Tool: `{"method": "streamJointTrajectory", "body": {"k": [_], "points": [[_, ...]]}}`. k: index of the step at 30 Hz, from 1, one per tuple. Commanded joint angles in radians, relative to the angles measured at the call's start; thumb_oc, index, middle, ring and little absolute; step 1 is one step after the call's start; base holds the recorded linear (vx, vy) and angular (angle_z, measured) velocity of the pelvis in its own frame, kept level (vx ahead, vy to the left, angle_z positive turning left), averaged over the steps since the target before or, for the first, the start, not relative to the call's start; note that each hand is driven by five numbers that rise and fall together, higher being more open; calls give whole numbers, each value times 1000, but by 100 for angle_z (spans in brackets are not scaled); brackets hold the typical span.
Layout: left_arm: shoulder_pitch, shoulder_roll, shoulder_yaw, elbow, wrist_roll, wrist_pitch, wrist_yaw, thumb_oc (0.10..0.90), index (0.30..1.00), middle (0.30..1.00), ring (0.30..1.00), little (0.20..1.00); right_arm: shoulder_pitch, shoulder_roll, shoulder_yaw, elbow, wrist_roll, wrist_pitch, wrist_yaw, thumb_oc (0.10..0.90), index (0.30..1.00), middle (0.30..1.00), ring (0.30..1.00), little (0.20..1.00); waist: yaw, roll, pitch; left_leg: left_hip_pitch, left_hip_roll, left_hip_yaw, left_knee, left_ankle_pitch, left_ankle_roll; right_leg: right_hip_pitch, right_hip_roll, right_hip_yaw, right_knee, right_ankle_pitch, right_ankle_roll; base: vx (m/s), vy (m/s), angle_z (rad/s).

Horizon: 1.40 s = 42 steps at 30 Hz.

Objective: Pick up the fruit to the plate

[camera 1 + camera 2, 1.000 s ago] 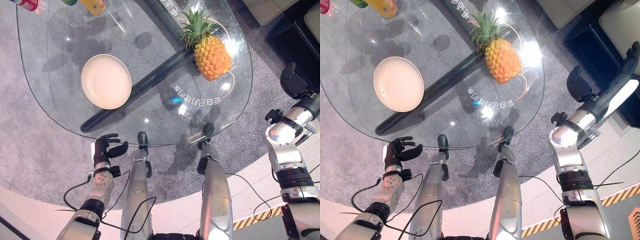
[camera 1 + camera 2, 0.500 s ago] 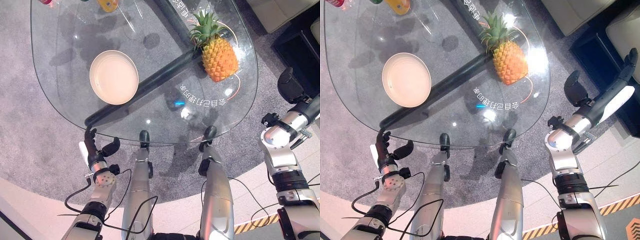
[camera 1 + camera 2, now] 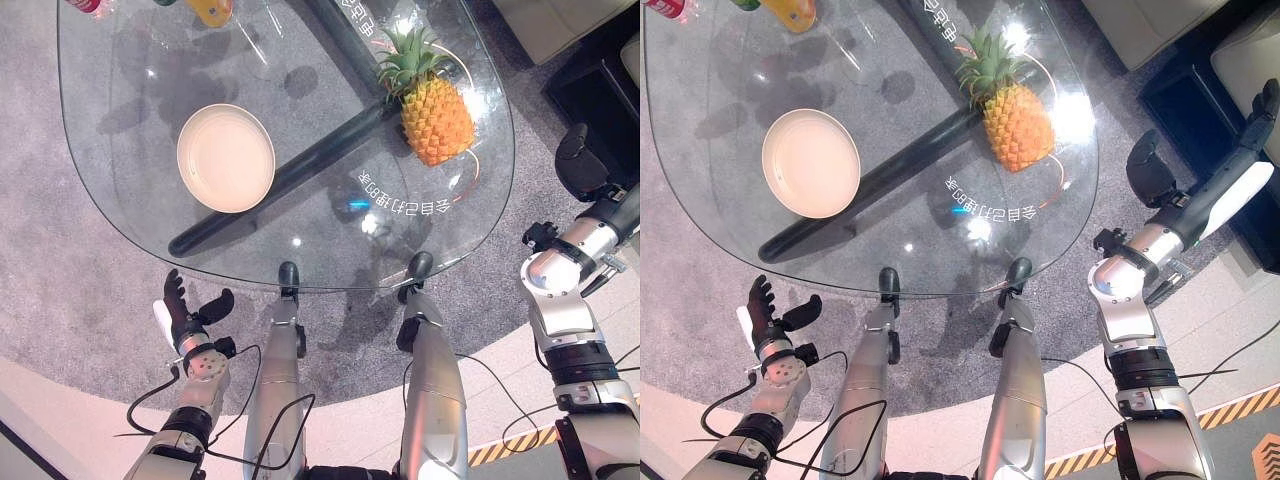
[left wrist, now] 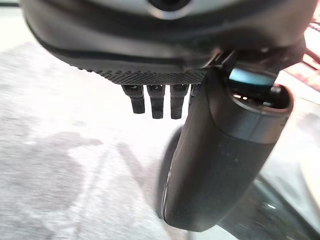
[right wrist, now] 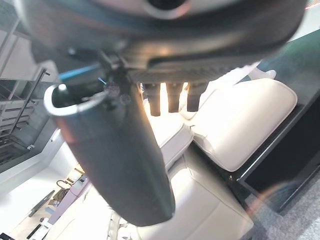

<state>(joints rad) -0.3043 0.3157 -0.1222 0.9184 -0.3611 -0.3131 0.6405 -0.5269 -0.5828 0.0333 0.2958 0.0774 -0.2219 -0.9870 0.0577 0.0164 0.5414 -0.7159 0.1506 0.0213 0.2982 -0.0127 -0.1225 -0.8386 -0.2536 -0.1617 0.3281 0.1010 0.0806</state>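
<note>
Since a moment ago my left hand (image 3: 180, 318) has risen a little and come back from the near edge of the glass bench (image 3: 130, 215), and its fingers (image 3: 148, 290) have spread out where before they were curled. Now they are straight and apart, holding nothing, with the thumb sticking out to the side. I think that is a good way to keep it, ready to reach.

My right hand (image 3: 1148, 163) hangs off to the right of the bench, over the dark floor near a pale sofa (image 5: 235, 125). Its fingers are loose and apart too, and nothing is in them.

On the far right part of the bench lies the pineapple (image 3: 432, 118), on its side with the green leaves pointing to the far end. No hand is touching it. On the left part of the bench sits the cream plate (image 3: 226, 158), with nothing on it, well apart from the fruit. A dark bar (image 3: 290, 170) under the glass runs between them.

So I judge the job has not really begun. The right hand is nearer the fruit, so I would send it over first.
</note>
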Motion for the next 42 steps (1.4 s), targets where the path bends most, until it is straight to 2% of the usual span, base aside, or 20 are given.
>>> {"method": "streamJointTrajectory", "body": {"k": [1, 8, 10, 11, 15, 18, 21, 28, 34, 42], "points": [[75, 20, 75, 62, -93, 27, -5, 800, 900, 900, 900, 900, 23, -87, -79, -147, -67, -44, -66, 800, 900, 900, 900, 900, -30, 36, -21, -22, 37, -33, -26, 69, -4, 12, -107, 38, 83, -57, 105, 7, 35, 1], [55, 14, 65, 167, -172, 123, -134, 800, 900, 900, 900, 900, 0, -97, -53, -163, -68, -41, -61, 800, 900, 900, 900, 900, -41, 36, -21, -22, 40, -24, -27, 74, -5, 9, -104, 43, 82, -55, 105, 0, 0, 0], [52, 14, 62, 173, -172, 131, -145, 800, 900, 900, 900, 900, -2, -97, -51, -164, -70, -45, -59, 800, 900, 900, 900, 900, -41, 35, -21, -22, 41, -23, -27, 75, -5, 9, -104, 43, 82, -55, 105, 0, 0, 0], [46, 11, 44, 187, -169, 152, -202, 800, 900, 900, 900, 900, -8, -99, -41, -183, -81, -50, -42, 800, 900, 900, 900, 900, -46, 36, -21, -25, 42, -21, -28, 76, -4, 5, -103, 44, 81, -53, 105, 0, 0, 0], [37, 10, 16, 193, -147, 168, -274, 800, 900, 900, 900, 900, -18, -108, -26, -217, -99, -50, -10, 800, 900, 900, 900, 900, -53, 40, -21, -25, 43, -15, -27, 77, -4, 2, -101, 50, 81, -53, 106, -1, 28, 0], [37, 9, -19, 183, -133, 166, -343, 800, 900, 900, 900, 900, -20, -114, -18, -256, -98, -58, 30, 800, 900, 900, 900, 900, -59, 43, -21, -26, 43, -9, -25, 79, -5, -1, -98, 55, 78, -49, 107, -5, 34, -1], [41, 13, -48, 172, -107, 134, -401, 800, 900, 900, 900, 900, -19, -118, -11, -291, -90, -74, 69, 800, 900, 900, 900, 900, -66, 46, -21, -21, 45, 0, -32, 82, -6, 1, -94, 58, 73, -48, 107, -2, 46, -1], [44, 22, -79, 162, -124, 124, -456, 800, 900, 900, 900, 900, -11, -111, 1, -357, -80, -105, 168, 800, 900, 900, 900, 900, -73, 50, -21, -13, 45, 10, -38, 84, -6, 8, -93, 60, 64, -46, 109, 1, 18, -2], [42, 22, -87, 169, -116, 119, -470, 800, 900, 900, 900, 900, -21, -113, 39, -410, -66, -91, 289, 800, 900, 900, 900, 900, -72, 45, -21, -11, 47, 14, -42, 87, -7, 12, -90, 57, 57, -44, 107, 1, 0, -6], [33, 29, -99, 172, -109, 120, -478, 800, 900, 900, 900, 900, -43, -119, 122, -421, -27, -13, 448, 800, 900, 900, 900, 900, -63, 38, -21, -9, 46, 13, -49, 93, -8, 24, -90, 44, 46, -41, 106, 0, 0, 0]]}}
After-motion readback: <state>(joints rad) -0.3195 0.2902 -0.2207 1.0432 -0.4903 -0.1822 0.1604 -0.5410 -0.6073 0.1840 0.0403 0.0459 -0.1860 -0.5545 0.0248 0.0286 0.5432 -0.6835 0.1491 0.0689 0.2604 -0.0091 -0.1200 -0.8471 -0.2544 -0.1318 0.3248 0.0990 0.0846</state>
